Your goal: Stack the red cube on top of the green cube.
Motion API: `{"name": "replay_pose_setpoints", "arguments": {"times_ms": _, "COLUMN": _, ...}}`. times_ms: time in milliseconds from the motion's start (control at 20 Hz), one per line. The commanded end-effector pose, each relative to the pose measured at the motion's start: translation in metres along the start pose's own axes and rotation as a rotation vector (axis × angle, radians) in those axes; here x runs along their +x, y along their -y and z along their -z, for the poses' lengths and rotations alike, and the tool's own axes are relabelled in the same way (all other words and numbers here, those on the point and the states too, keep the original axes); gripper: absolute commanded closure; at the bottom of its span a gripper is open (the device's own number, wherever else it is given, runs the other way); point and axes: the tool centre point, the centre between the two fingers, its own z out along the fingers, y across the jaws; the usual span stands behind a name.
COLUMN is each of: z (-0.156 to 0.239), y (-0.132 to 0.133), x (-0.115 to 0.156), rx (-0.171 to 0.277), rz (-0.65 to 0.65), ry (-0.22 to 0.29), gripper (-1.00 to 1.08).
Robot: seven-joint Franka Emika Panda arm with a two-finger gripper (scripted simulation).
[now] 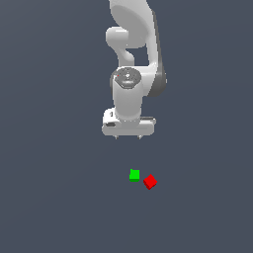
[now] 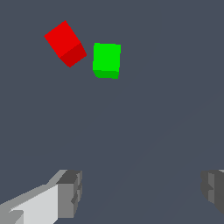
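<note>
I hold the white robot gripper (image 1: pixel 128 137) high, jaws spread wide and empty, ready to descend. The tiny bright red cube (image 1: pixel 150 182) sits rotated on the dark grey floor (image 1: pixel 49 197), just beside the tiny bright green cube (image 1: pixel 134 175), not touching, so I'd judge no step done yet.

Simulated tabletop test scene: featureless slate-grey ground (image 1: pixel 54 197), flat-shaded white Panda arm (image 1: pixel 133 59), and plain untextured red cube (image 1: pixel 150 182) and green cube (image 1: pixel 134 175), with no furnishings or walls.

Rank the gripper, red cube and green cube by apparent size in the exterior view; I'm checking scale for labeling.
1. The gripper, by far the largest.
2. The red cube and the green cube look about equal, so no ranking between them.
</note>
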Motion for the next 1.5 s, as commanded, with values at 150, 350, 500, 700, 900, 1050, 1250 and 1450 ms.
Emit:
{"name": "replay_pose_setpoints", "arguments": {"times_ms": 150, "z": -0.001, "y": 0.0, "x": 0.002, "rx": 0.0, "rz": 0.005, "ry": 0.0, "gripper": -0.92}}
{"name": "replay_pose_setpoints", "arguments": {"times_ms": 350, "z": -0.004, "y": 0.002, "x": 0.008, "rx": -0.001, "rz": 0.029, "ry": -0.001, "gripper": -0.92}}
{"name": "replay_pose_setpoints", "arguments": {"times_ms": 500, "z": -0.007, "y": 0.004, "x": 0.017, "rx": -0.002, "rz": 0.058, "ry": -0.002, "gripper": -0.92}}
{"name": "replay_pose_setpoints", "arguments": {"times_ms": 700, "z": -0.014, "y": 0.01, "x": 0.032, "rx": -0.003, "rz": 0.112, "ry": -0.004, "gripper": -0.92}}
{"name": "replay_pose_setpoints", "arguments": {"times_ms": 900, "z": -0.022, "y": 0.017, "x": 0.051, "rx": -0.005, "rz": 0.181, "ry": -0.007, "gripper": -0.92}}
{"name": "replay_pose_setpoints", "arguments": {"times_ms": 1050, "z": -0.03, "y": 0.025, "x": 0.068, "rx": -0.007, "rz": 0.24, "ry": -0.009, "gripper": -0.92}}
{"name": "replay_pose_setpoints", "arguments": {"times_ms": 1250, "z": -0.039, "y": 0.037, "x": 0.088, "rx": -0.01, "rz": 0.318, "ry": -0.012, "gripper": -0.92}}
{"name": "replay_pose_setpoints", "arguments": {"times_ms": 1450, "z": -0.047, "y": 0.049, "x": 0.106, "rx": -0.013, "rz": 0.391, "ry": -0.015, "gripper": -0.92}}
